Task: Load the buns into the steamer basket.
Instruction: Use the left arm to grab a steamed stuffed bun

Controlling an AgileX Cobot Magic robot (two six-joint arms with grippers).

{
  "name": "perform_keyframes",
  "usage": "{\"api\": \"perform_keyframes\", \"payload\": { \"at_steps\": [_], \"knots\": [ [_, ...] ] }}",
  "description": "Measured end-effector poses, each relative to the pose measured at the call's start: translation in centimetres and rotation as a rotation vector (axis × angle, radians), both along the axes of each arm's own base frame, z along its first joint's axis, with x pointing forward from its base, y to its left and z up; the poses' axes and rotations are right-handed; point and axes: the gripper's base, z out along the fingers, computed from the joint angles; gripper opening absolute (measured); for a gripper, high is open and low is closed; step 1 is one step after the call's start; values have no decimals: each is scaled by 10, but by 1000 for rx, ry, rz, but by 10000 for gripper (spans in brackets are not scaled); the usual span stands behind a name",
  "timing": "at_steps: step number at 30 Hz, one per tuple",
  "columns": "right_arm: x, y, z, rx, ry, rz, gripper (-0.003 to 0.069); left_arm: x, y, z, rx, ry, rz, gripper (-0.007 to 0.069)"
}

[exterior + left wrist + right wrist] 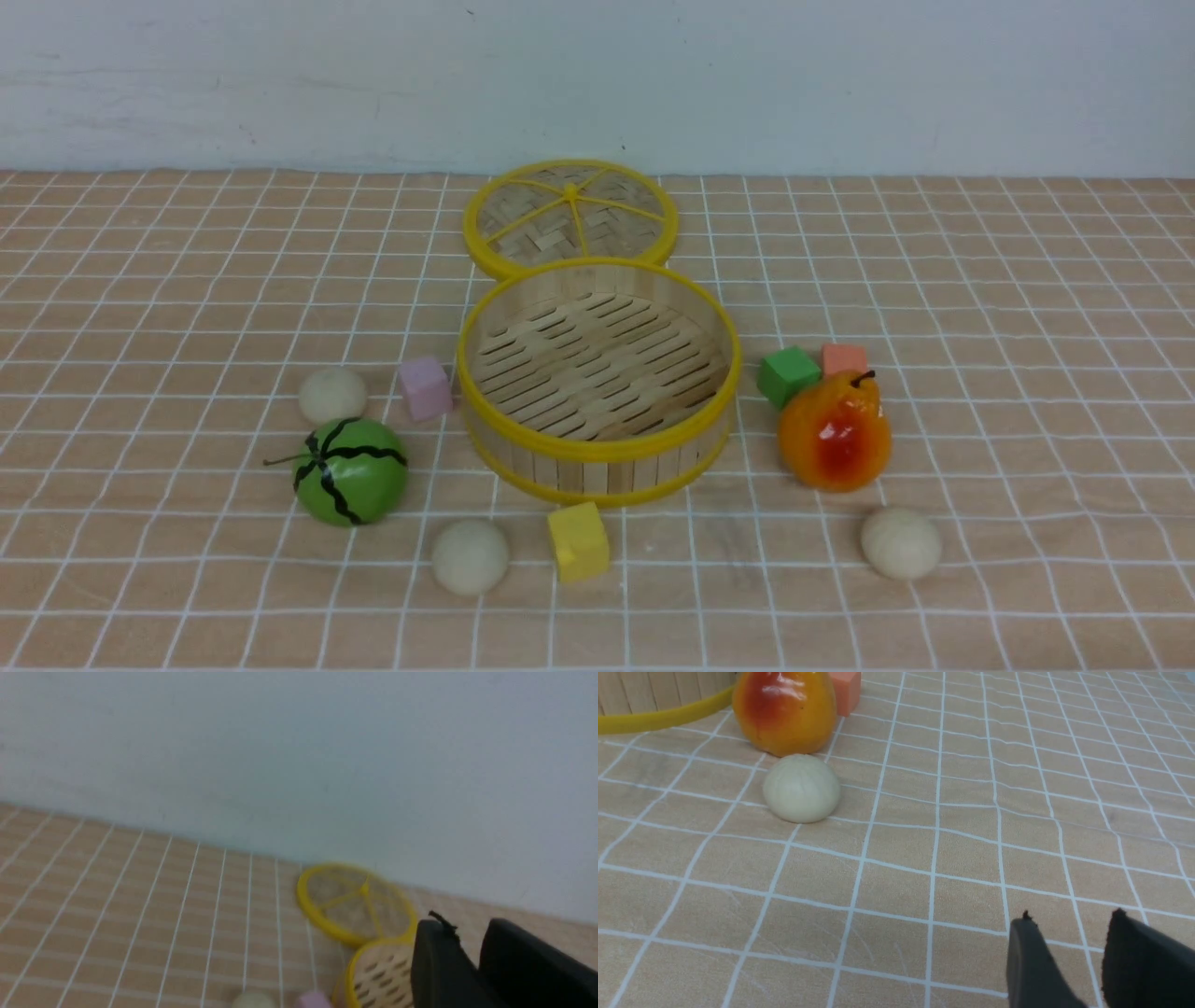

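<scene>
While the basket (pixel 597 467) is seen empty, the coming reach is judged to turn on the back-left bun, and the right bun (pixel 802 788) is found on the cloth (pixel 924 882) ahead of the right gripper (pixel 1071 917), off toward its basket side, just beside the pear (pixel 784 709) and well apart from the jaws. Both pairs of jaws are seen parted on nothing, those of the left gripper (pixel 467 926) only narrowly. The front-left bun (pixel 470 556) and back-left bun (pixel 332 395) are judged nearer the left arm, and no long axis is offered by a round bun.
</scene>
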Motion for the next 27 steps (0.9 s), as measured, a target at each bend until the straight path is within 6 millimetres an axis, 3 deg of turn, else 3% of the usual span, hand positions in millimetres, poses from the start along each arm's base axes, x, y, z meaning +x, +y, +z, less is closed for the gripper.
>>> {"api": "perform_keyframes", "payload": {
  "at_steps": [2,4,7,9,11,21,27],
  "knots": [
    [0,0,0,0,0,0,241,16,-1,-9,8,64,0,138],
    [0,0,0,0,0,0,241,51,-5,-33,-20,189,2,141],
    [0,0,0,0,0,0,241,86,-10,-61,-78,307,12,144],
    [0,0,0,0,0,0,241,98,-11,-71,-93,347,16,145],
    [0,0,0,0,0,0,241,128,-15,-92,-113,459,22,148],
    [0,0,0,0,0,0,241,220,-26,-120,-44,759,-10,178],
    [0,0,0,1,0,0,241,260,-26,-156,19,854,-6,244]
  ]
}}
